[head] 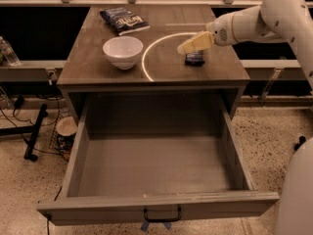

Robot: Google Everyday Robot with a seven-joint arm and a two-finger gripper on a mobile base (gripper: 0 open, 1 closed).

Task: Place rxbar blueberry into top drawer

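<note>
The rxbar blueberry (pixel 194 58) is a small dark bar lying flat on the countertop (pixel 98 58), right of the middle. My gripper (pixel 184 47) with pale yellow fingers hovers just above and left of the bar, pointing left. It comes in on a white arm (pixel 254 21) from the right. The top drawer (pixel 156 205) is pulled wide open below the counter. Its grey interior holds nothing, and a black handle (pixel 162 215) sits on its front panel.
A white bowl (pixel 122 51) stands on the counter's left half. A dark blue chip bag (pixel 124 19) lies at the back left. A bright ring of light (pixel 146 58) marks the counter. Cables and a stand foot (pixel 34 133) lie on the floor to the left.
</note>
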